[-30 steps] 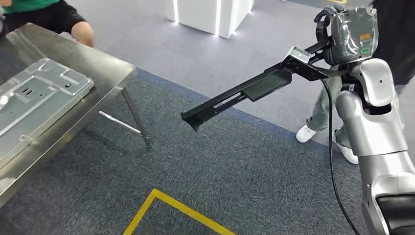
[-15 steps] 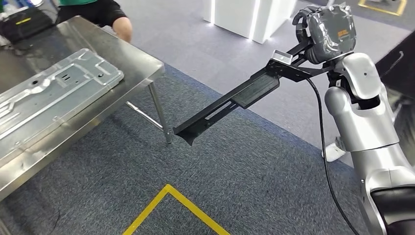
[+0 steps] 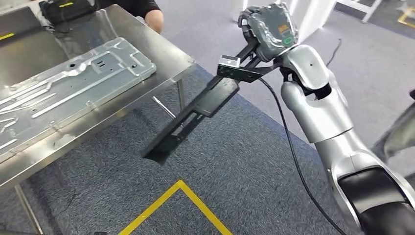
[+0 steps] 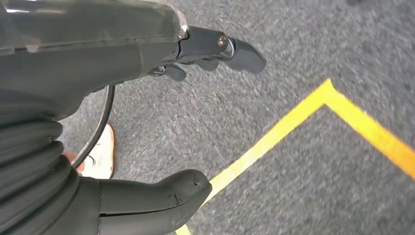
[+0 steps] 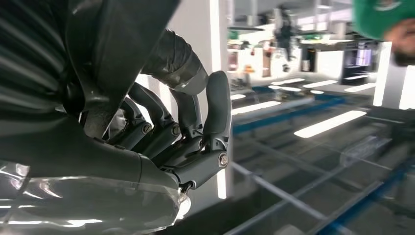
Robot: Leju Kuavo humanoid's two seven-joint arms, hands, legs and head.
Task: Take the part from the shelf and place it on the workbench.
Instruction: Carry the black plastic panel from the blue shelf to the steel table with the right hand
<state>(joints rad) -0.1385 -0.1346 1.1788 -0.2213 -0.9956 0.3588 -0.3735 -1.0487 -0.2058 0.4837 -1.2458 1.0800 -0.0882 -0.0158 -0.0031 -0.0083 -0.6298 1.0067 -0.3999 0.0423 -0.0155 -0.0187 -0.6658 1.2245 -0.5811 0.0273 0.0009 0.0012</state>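
Note:
In the head view my right hand (image 3: 266,29) is raised at the top and grips one end of the part (image 3: 210,100), a long black flat bracket slanting down and left over the carpet. Its free end hangs near the workbench (image 3: 169,58), a steel table at the left, without touching it. In the right wrist view, the fingers (image 5: 171,142) curl around the black part (image 5: 122,39). My left hand (image 4: 98,98) hangs over the carpet with thumb and fingers apart and nothing in it.
A large silver stamped panel (image 3: 73,90) lies on the workbench, with a black bag (image 3: 68,10) behind it. A person's knee (image 3: 154,19) is at the table's far side. Yellow floor tape (image 3: 181,188) forms a corner below the part. A shoe (image 4: 100,156) is near my left hand.
The camera has turned: the workbench has slid right and closer in the picture. My right hand still holds the part, whose free end now lies nearer the table.

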